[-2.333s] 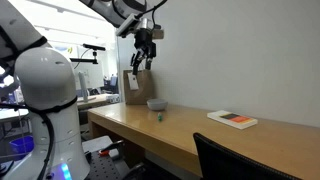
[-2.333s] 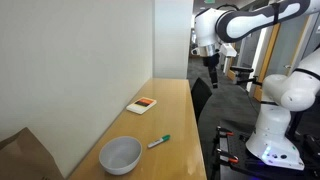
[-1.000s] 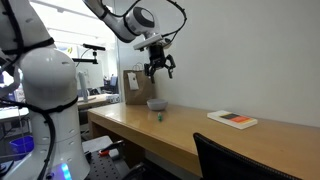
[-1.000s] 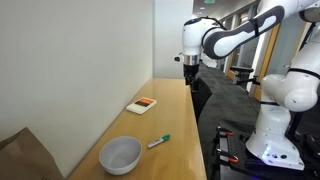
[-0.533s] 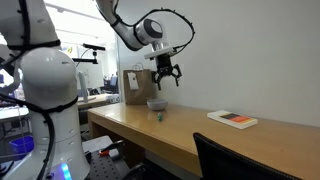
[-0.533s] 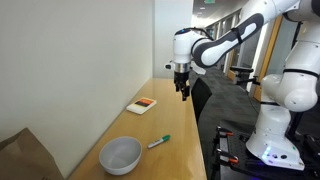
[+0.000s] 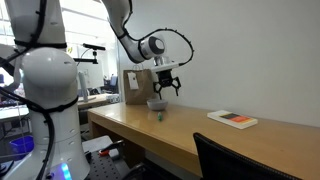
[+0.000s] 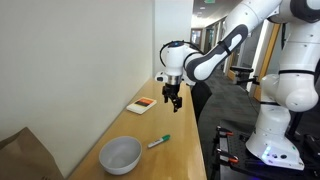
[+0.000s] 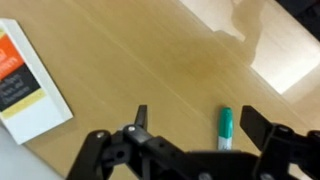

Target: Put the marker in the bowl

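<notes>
My gripper point(image 8: 175, 101) hangs spread wide and empty above the table point(image 8: 182, 150). In the wrist view the marker point(image 9: 225, 128) shows between its fingers. The bowl point(image 8: 120, 154) sits near the marker.

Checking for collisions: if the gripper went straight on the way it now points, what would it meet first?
Probably the wooden table, with the marker lying between the fingers of the open gripper. Depth is unclear, but nothing else shows in that line.

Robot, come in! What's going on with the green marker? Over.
Gripper open, empty, above wooden table. Small green marker lying flat beside round grey bowl, untouched. Flat white-red book off aside, not blocking.
</notes>
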